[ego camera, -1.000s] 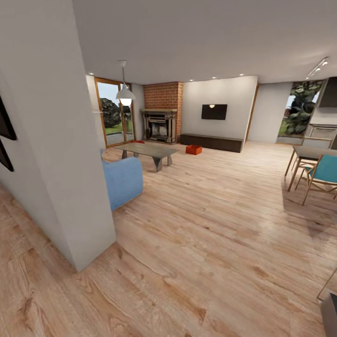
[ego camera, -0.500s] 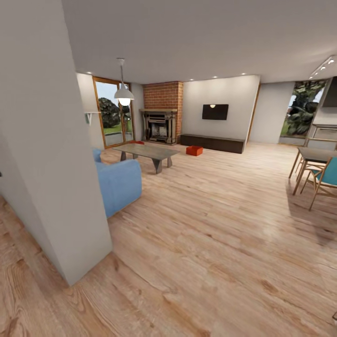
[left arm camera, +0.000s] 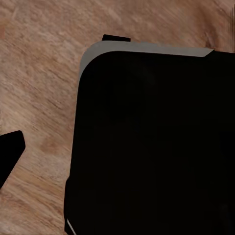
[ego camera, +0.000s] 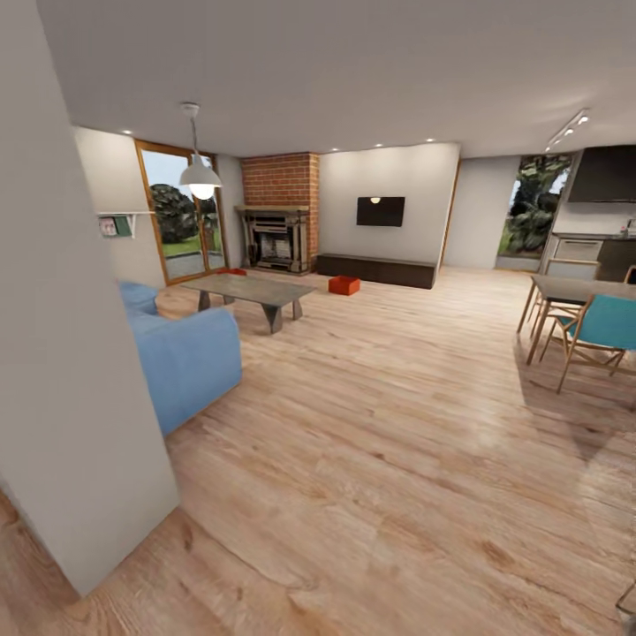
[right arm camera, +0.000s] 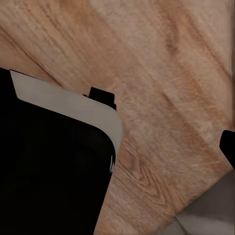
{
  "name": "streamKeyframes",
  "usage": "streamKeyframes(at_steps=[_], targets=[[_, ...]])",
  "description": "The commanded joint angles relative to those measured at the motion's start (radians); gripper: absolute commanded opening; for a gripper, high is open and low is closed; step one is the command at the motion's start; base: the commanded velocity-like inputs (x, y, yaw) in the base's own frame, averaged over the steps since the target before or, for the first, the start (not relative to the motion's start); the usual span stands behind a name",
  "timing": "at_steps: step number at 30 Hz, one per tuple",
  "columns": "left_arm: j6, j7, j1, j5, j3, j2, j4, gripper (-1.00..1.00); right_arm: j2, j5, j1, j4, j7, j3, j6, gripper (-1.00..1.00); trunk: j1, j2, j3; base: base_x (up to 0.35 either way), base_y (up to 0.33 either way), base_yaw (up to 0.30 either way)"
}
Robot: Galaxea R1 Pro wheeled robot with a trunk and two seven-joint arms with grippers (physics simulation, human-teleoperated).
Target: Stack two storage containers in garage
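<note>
The living room opens ahead over light, glossy wood-plank flooring (ego camera: 397, 459), with a rough red brick chimney (ego camera: 281, 181) at about 11 o'clock and a soft blue sofa (ego camera: 181, 358) at 9 o'clock. One storage container (ego camera: 344, 285), a small boxy red-orange bin, sits on the planks at 12 o'clock, near a low dark cabinet (ego camera: 375, 269); a red sliver (ego camera: 232, 272) beyond the grey slab coffee table (ego camera: 250, 289) may be the other. Each wrist view shows a rounded black body over wood grain, and whether either gripper is open or closed cannot be told.

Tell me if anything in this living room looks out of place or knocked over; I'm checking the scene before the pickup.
Only the two storage containers stand out: one red-orange bin sits on the wood floor beside the coffee table, and a second one peeks from behind that table near the glass doors. Nothing looks tipped, spilled or damaged.
</note>
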Motion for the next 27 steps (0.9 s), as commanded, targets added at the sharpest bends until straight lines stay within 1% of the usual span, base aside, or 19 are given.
streamKeyframes(at_steps=[1, 16, 19, 27], targets=[[-0.003, 0.000, 0.000, 0.007, 0.000, 0.000, 0.000, 1.00, 0.001, -0.009, -0.001, 0.003, 0.000, 0.009, -0.005, 1.00, 0.001, 0.000, -0.001, 0.323, 0.000, -0.249], [-0.003, 0.000, 0.000, 0.007, -0.001, 0.000, 0.000, 1.00, 0.001, -0.010, -0.001, 0.003, 0.001, 0.009, -0.004, 1.00, 0.001, 0.000, -0.001, 0.323, 0.000, -0.245], [-0.003, 0.000, 0.000, 0.007, -0.001, 0.000, 0.000, 1.00, 0.001, -0.009, -0.001, 0.003, 0.001, 0.010, -0.004, 1.00, 0.001, 0.000, -0.001, 0.323, 0.000, -0.099], [-0.003, 0.000, 0.000, 0.007, -0.001, 0.000, 0.001, 1.00, 0.000, -0.008, -0.001, 0.003, 0.001, 0.010, -0.004, 1.00, 0.001, 0.000, -0.001, 0.323, 0.000, -0.011]])
